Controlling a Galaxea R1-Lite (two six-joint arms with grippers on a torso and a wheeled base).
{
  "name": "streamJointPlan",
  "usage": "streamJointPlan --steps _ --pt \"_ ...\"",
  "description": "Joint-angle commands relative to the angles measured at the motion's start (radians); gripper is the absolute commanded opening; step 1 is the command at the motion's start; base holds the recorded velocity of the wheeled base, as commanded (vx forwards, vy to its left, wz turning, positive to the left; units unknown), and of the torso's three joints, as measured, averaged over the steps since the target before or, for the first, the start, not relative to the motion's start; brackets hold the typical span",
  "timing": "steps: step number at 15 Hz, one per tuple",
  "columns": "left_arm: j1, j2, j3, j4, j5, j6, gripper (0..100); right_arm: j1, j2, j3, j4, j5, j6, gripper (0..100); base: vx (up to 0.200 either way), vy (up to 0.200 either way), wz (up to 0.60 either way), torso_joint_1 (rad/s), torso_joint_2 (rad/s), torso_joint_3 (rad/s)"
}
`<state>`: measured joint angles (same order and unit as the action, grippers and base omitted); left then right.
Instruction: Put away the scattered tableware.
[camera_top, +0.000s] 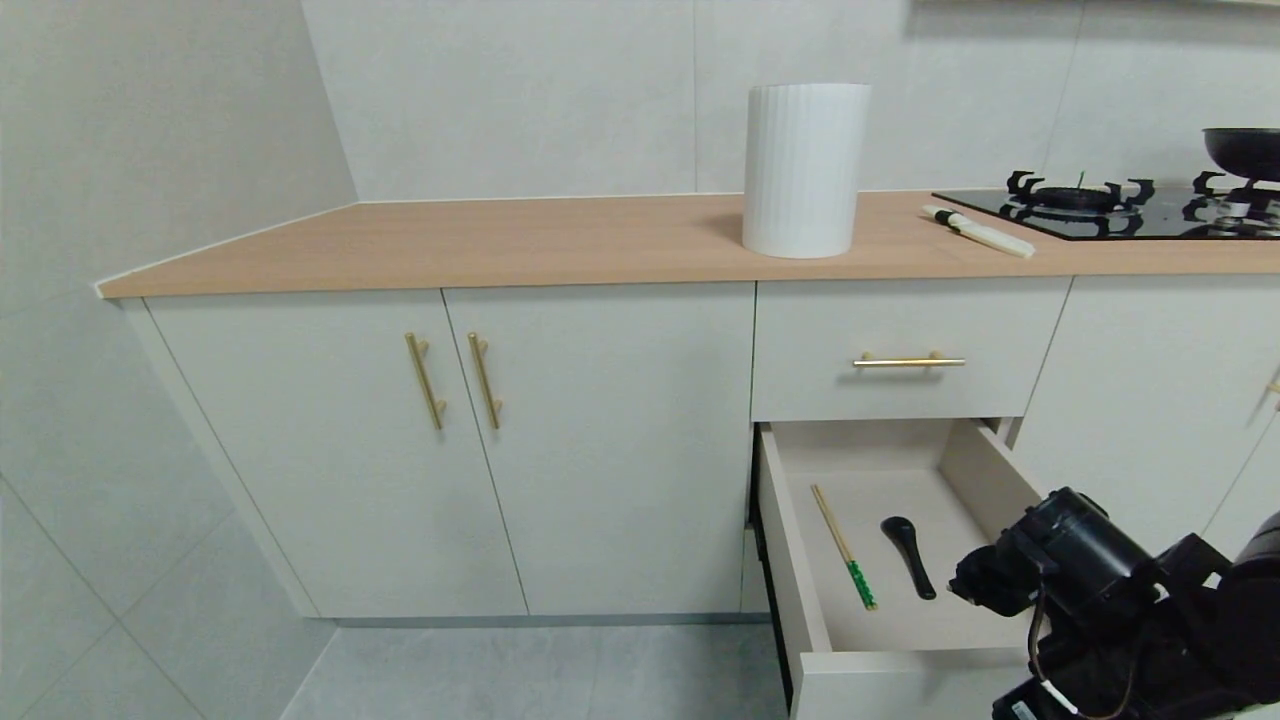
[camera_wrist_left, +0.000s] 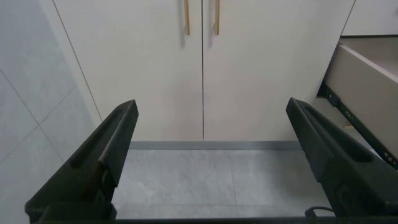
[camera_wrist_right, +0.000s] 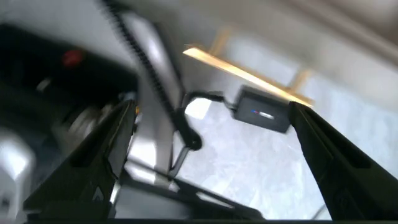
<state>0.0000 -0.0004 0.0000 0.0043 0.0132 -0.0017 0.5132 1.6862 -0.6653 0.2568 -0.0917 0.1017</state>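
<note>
Countertop (camera_top: 520, 240) items come first. I see a white ribbed canister (camera_top: 805, 170) and, beside it toward the hob (camera_top: 1110, 210), a pale utensil (camera_top: 978, 231) with a dark band lying flat. A dark pan (camera_top: 1245, 150) sits on the hob. Below a closed drawer (camera_top: 908, 361), the open drawer (camera_top: 790, 560) holds chopsticks (camera_top: 843, 548) and a black spoon (camera_top: 908, 555), side by side and not touching.

My right arm (camera_top: 1090, 570) hangs low just beside that drawer's right wall, overlapping its front corner in the head view. The left wrist view faces the cabinet doors (camera_wrist_left: 202, 62) and floor, with the drawer's side at the edge. There my left gripper (camera_wrist_left: 211, 162) is spread wide with nothing between its fingers. The right gripper (camera_wrist_right: 211, 162) is likewise released and empty over blurred cables.
</note>
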Motion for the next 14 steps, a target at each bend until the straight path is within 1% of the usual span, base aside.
streamJointPlan --steps 1,2,3,7,9,11,14 --pt "0.000 0.000 0.000 0.000 0.001 0.000 100 -0.005 0.061 -0.019 0.001 -0.016 0.036 100 0.000 0.000 0.00 0.000 0.00 0.000" --pt "0.000 0.000 0.000 0.000 0.001 0.000 100 -0.005 0.079 -0.036 0.001 -0.025 0.070 100 0.000 0.000 0.00 0.000 0.00 0.000" --pt "0.000 0.000 0.000 0.000 0.001 0.000 100 -0.032 0.098 -0.054 0.001 -0.037 0.090 100 0.000 0.000 0.00 0.000 0.00 0.000" --pt "0.000 0.000 0.000 0.000 0.001 0.000 100 -0.128 0.139 -0.108 -0.005 -0.063 0.108 100 0.000 0.000 0.00 0.000 0.00 0.000" --pt "0.000 0.000 0.000 0.000 -0.001 0.000 100 -0.150 0.159 -0.134 -0.005 -0.074 0.153 100 0.000 0.000 0.00 0.000 0.00 0.000" --pt "0.000 0.000 0.000 0.000 0.001 -0.001 100 -0.179 0.184 -0.154 -0.008 -0.089 0.158 100 0.000 0.000 0.00 0.000 0.00 0.000" --pt "0.000 0.000 0.000 0.000 0.001 0.000 100 -0.234 0.219 -0.149 -0.137 -0.095 0.158 100 0.000 0.000 0.00 0.000 0.00 0.000"
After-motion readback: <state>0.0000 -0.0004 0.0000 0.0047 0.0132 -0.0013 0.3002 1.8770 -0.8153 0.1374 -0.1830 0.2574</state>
